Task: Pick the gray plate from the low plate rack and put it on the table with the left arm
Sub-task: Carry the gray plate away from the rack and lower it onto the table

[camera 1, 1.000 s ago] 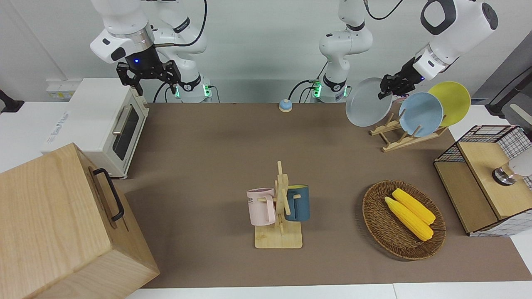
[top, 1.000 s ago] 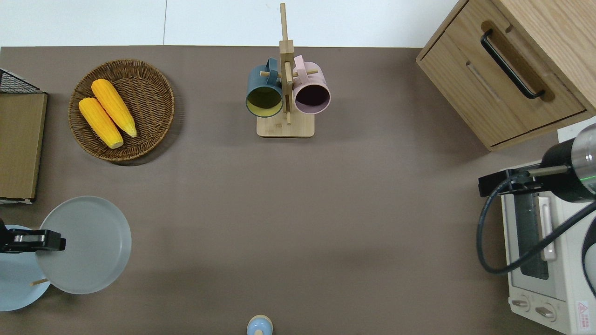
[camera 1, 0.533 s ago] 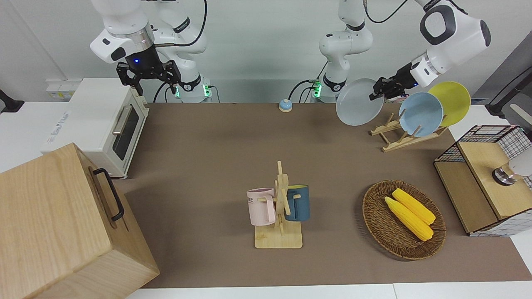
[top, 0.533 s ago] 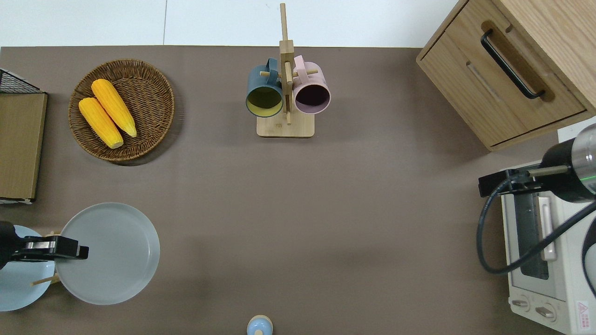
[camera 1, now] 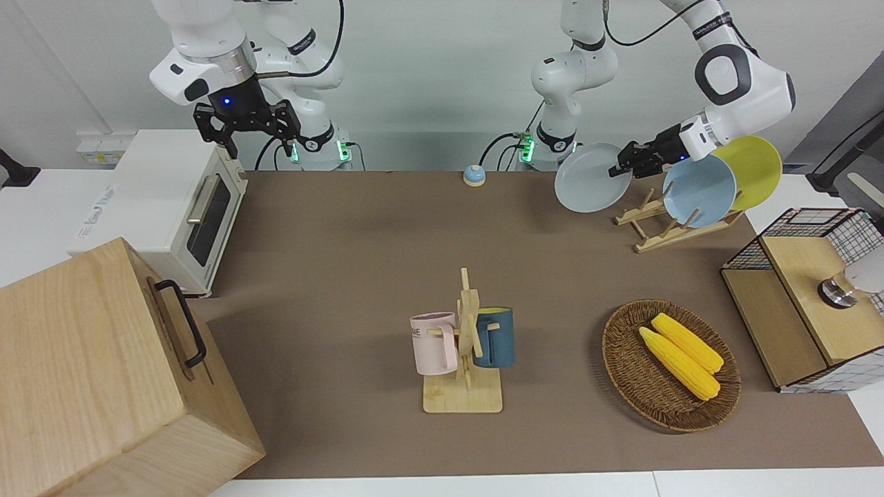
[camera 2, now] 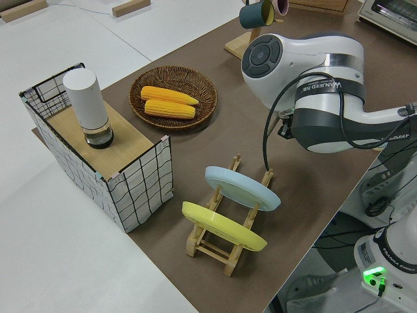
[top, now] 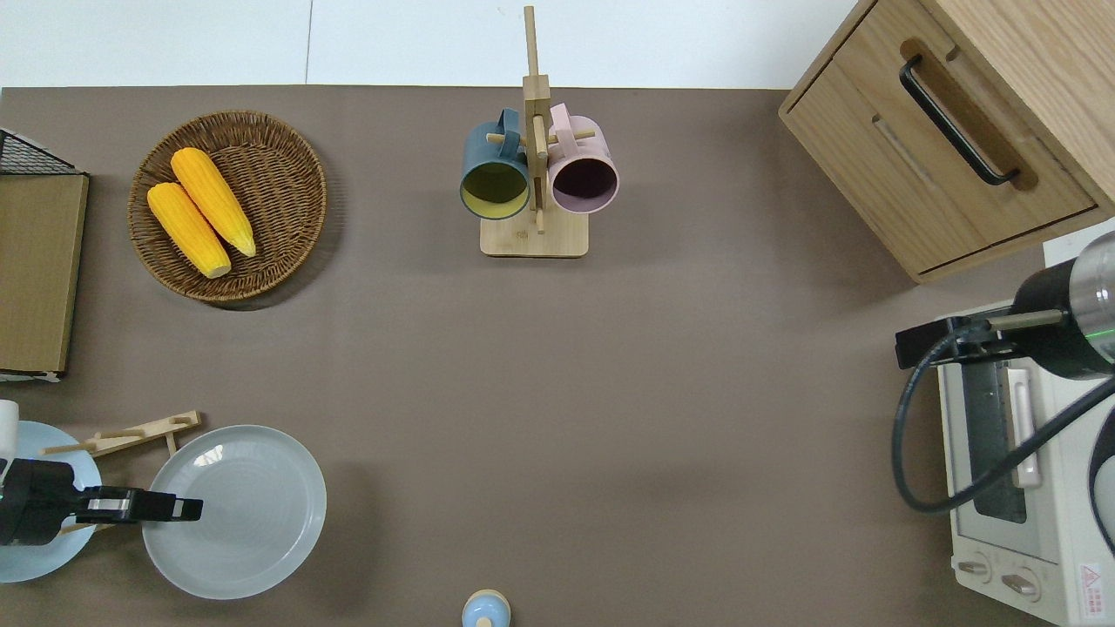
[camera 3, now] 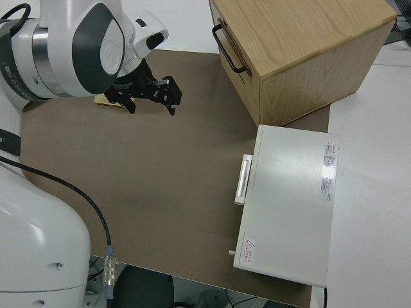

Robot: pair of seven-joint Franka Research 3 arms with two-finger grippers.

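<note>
My left gripper [camera 1: 617, 163] is shut on the rim of the gray plate [camera 1: 588, 179] and holds it in the air, clearly slanted. In the overhead view the left gripper [top: 186, 508] and the gray plate [top: 239, 515] are over the bare table [top: 610, 392], just beside the low plate rack [top: 131, 433] toward the middle. The low plate rack [camera 1: 656, 240] holds a light blue plate [camera 1: 699, 192] and a yellow plate [camera 1: 754, 169]. In the left side view the arm hides the gray plate. My right gripper [camera 1: 248, 131] is parked and open.
A small blue bell [top: 485, 610] sits near the robots' edge. A mug stand [camera 1: 466, 345] with two mugs stands mid-table. A wicker basket [camera 1: 608, 345] holds two corn cobs. A wire crate [camera 1: 808, 297], a toaster oven [camera 1: 166, 200] and a wooden cabinet [camera 1: 90, 373] stand at the table's ends.
My left gripper has carried the gray plate away from the rack toward the table's middle and lower. The plate is still slanted. The right arm has not moved.
</note>
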